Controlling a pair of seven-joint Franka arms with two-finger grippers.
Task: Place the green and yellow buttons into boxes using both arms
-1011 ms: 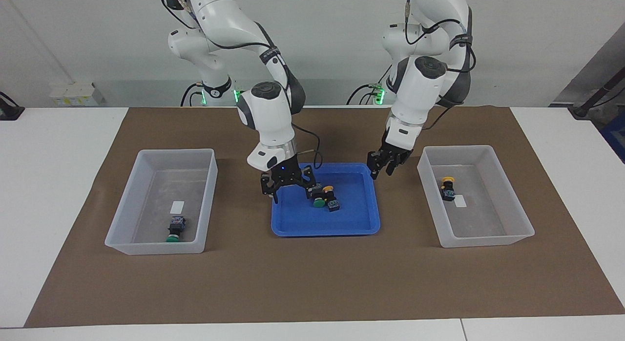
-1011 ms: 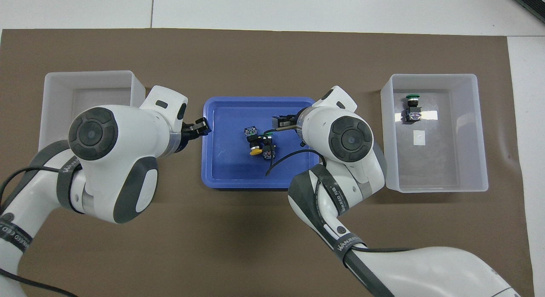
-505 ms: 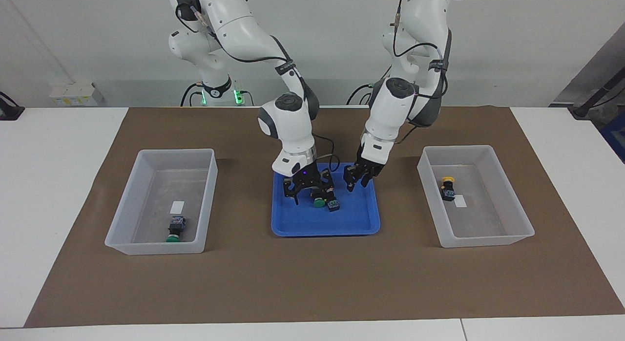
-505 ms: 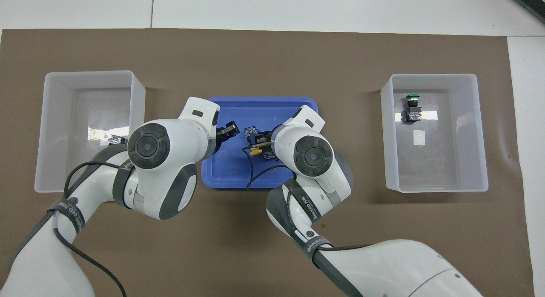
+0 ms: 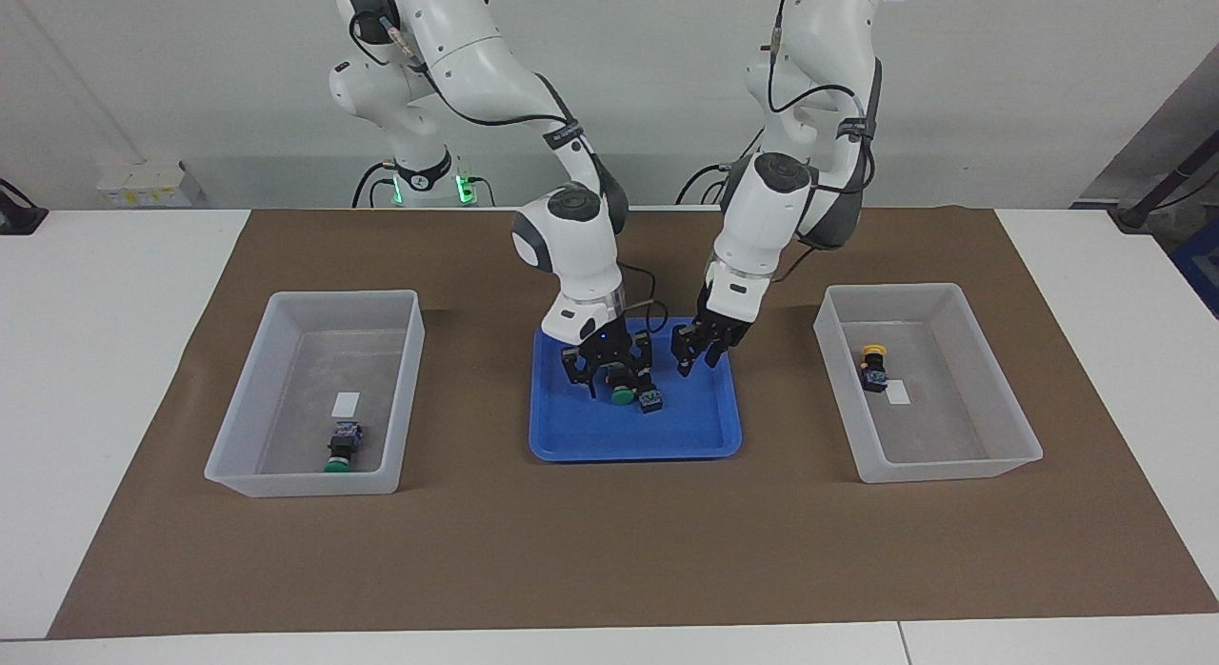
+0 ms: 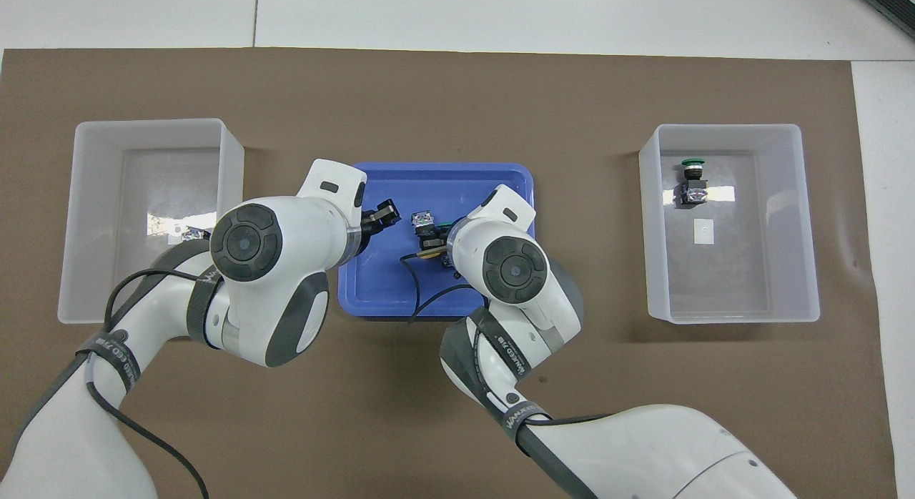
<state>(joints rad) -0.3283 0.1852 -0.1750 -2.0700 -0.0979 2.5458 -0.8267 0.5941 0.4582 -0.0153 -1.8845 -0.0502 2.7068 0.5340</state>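
R gripper (image 5: pixel 609 368) has come in, within the last sec, from the blue shallow plastic tray's (image 5: pixel 571 436) edge toward the R arm's end. It is now held low over the tray's middle. Its fingers are spread apart and nothing is gripped; they appear to straddle the loose green-capped black pushbutton (image 5: pixel 624 394). Whether the button is touched yet can't be told.

L gripper (image 5: pixel 695 351) has been swung in as well, from just off the tray's corner to over the part of the tray toward the L arm's end. It is apart from both loose buttons, w/ fingers parted and nothing held.

Two buttons are left in the tray, side by side and touching or nearly so. The green-capped one is turned w/ its cap away from the robots. Of the loose yellow-capped black pushbutton (image 5: pixel 650 399) mostly the blue-grey terminal end is seen; from overhead its cap is half covered by the R arm. Neither has been shifted by the approach.

Well apart from the tray, toward the L arm's end, one translucent whitish plastic bin (image 5: pixel 1009 427) is seen w/ a stored yellow button (image 5: pixel 872 367) inside. Toward the R arm's end, the matching bin (image 5: pixel 405 379) is seen w/ a stored green button (image 5: pixel 340 448), lying farther from the robots than the tray's middle.

Judgement: the task is abt half done. The 2nd round of picks is being set up, green likely for R and yellow for L. As the pair lies so close, one could be knocked while the other is clamped.
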